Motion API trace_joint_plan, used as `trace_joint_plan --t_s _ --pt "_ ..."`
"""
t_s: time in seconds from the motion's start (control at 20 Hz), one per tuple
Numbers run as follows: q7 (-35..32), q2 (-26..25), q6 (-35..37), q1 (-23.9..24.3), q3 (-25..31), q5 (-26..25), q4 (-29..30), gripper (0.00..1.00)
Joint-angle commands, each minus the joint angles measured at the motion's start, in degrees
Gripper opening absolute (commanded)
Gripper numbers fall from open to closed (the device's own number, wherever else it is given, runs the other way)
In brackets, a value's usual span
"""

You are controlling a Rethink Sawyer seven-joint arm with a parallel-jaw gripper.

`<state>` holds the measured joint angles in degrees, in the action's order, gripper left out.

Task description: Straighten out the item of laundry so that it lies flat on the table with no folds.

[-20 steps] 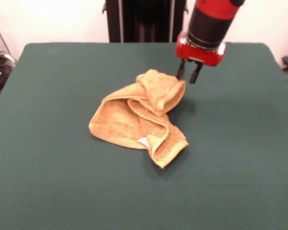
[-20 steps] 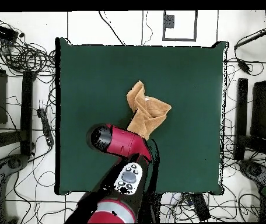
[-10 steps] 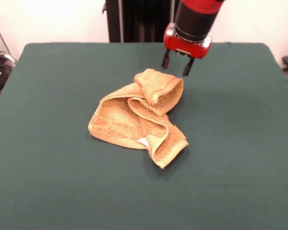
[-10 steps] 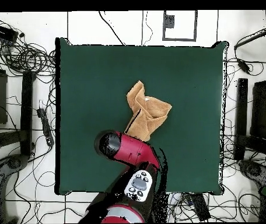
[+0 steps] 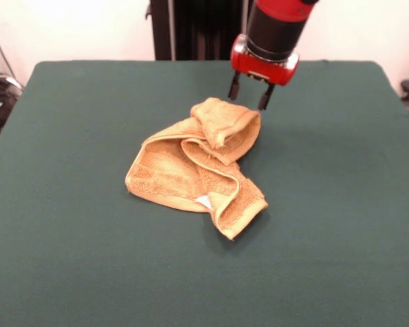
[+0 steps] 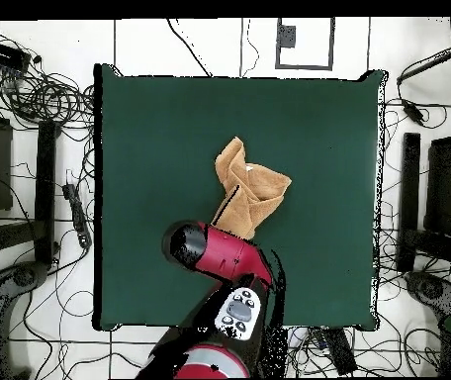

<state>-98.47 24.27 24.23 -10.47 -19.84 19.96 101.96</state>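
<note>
**Towel bunched, jaws empty above it**

Front view: the towel point(image 5: 199, 166) lies near the middle of the green worktop point(image 5: 68, 259), a little toward the far side, and it is far from flat. Several layers are folded over one another: a rolled hump sits at the far end, a broad flap spreads to the left, and a narrow folded corner points toward the near right. Woven border bands curl across the top of the heap, and a small white label point(image 5: 203, 201) peeks out at the near edge between two folds. The orange-tan terry looks thick and soft, so I judge it will hold its creases until pulled. The jaws point(image 5: 248, 94) hang in the air just beyond the hump, apart from the cloth, spread almost fully with nothing between them. As I read it, none of the straightening is done: every fold is left to open, and a grasp has not yet been made.

Overhead view: the towel point(image 6: 246, 196) shows as an irregular folded shape close to the centre of the worktop point(image 6: 150, 119), with plenty of bare cloth on all sides for spreading. The red arm point(image 6: 220, 252) reaches in from the bottom edge and its end covers the spot beside the towel's nearest end, so the jaws themselves are hidden here
</note>
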Motion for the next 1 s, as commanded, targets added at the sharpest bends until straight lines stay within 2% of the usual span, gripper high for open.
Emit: trace_joint_plan --t_s 0.05,0.25,0.4,0.6,0.7,0.8,0.9,1.0 --pt "-14.32 -2.47 -4.41 1.24 8.39 3.98 0.56 1.00" --pt "-13.91 0.19 -1.87 0.75 6.74 3.45 -0.85 1.00" --pt "-13.96 -1.06 -5.24 1.86 8.09 3.78 -0.42 1.00" --pt "-15.09 -3.23 -12.66 3.92 11.90 4.62 1.25 1.00" --pt "-16.16 -4.45 -21.31 7.56 17.13 3.80 2.88 1.00" --pt "-17.66 -6.14 -27.61 9.47 19.71 1.86 2.63 1.00" --pt "-18.32 -7.09 -30.22 9.90 20.26 0.84 2.05 1.00" --pt "-17.79 -6.81 -29.88 9.86 20.18 0.81 1.90 1.00"
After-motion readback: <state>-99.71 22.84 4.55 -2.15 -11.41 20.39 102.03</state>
